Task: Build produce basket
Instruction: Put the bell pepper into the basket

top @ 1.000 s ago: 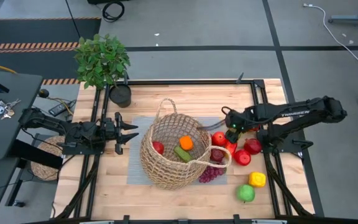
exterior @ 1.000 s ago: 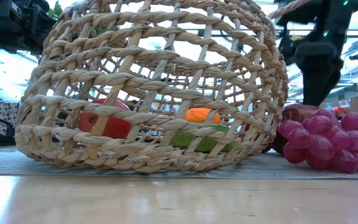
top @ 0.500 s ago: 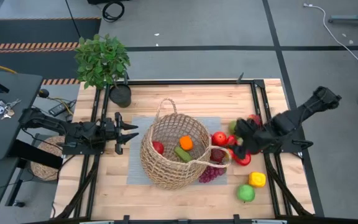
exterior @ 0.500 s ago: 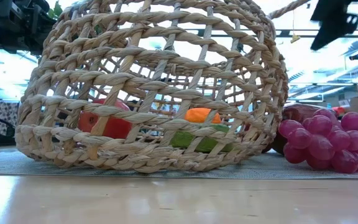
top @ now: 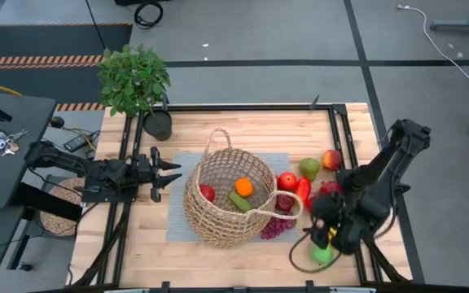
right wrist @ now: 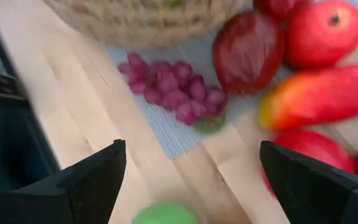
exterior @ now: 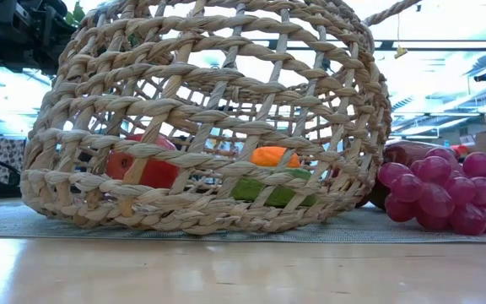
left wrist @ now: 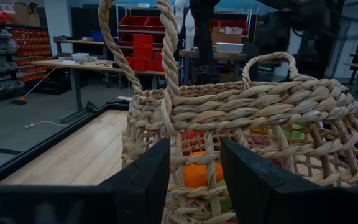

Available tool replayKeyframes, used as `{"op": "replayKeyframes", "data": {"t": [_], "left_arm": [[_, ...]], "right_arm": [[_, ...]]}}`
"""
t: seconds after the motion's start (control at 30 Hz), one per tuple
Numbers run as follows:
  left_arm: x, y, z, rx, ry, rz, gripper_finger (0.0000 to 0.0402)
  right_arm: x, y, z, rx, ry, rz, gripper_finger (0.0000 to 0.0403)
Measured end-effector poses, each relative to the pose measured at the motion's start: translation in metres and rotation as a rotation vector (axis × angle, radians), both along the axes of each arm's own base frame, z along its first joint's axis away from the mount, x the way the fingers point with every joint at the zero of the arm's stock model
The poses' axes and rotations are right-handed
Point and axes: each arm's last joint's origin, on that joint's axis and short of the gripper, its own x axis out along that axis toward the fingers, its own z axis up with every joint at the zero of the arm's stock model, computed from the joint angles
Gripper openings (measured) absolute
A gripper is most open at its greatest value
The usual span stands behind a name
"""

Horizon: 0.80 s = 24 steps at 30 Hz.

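On the grey mat mid-table sits one wicker basket [top: 228,198], holding three pieces of produce: a red one [top: 208,193], an orange one [top: 243,187] and a green one [top: 238,202]. Outside it I count one grape bunch [top: 273,229], roughly five red fruits, a green pear-like one [top: 309,168] and a green apple [top: 322,255], though the arm may hide more. The right gripper [top: 322,232] hangs over that apple, jaws wide apart, empty. The left gripper [top: 166,173] waits beside the basket, jaws part-open, holding nothing. No writing is legible.
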Motion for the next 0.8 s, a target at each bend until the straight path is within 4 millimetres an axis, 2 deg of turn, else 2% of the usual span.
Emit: {"op": "replayKeyframes", "data": {"t": [0.17, 0.37, 0.47, 0.63, 0.8], "left_arm": [[0.000, 0.000, 0.000, 0.000, 0.000, 0.000, 0.0148], [0.000, 0.000, 0.000, 0.000, 0.000, 0.000, 0.0145], [0.000, 0.000, 0.000, 0.000, 0.000, 0.000, 0.0147], [0.000, 0.000, 0.000, 0.000, 0.000, 0.000, 0.0150], [0.000, 0.000, 0.000, 0.000, 0.000, 0.000, 0.0147]], "right_arm": [[-0.002, 0.018, -0.019, -0.158, 0.179, -0.028, 0.0373], [-0.008, 0.014, -0.033, -0.322, 0.214, -0.091, 0.0366], [-0.007, 0.016, -0.033, -0.249, 0.193, -0.105, 0.0358], [-0.002, 0.029, -0.031, -0.015, 0.197, -0.097, 0.0350], [0.002, 0.046, -0.040, 0.144, 0.267, -0.106, 0.0350]]}}
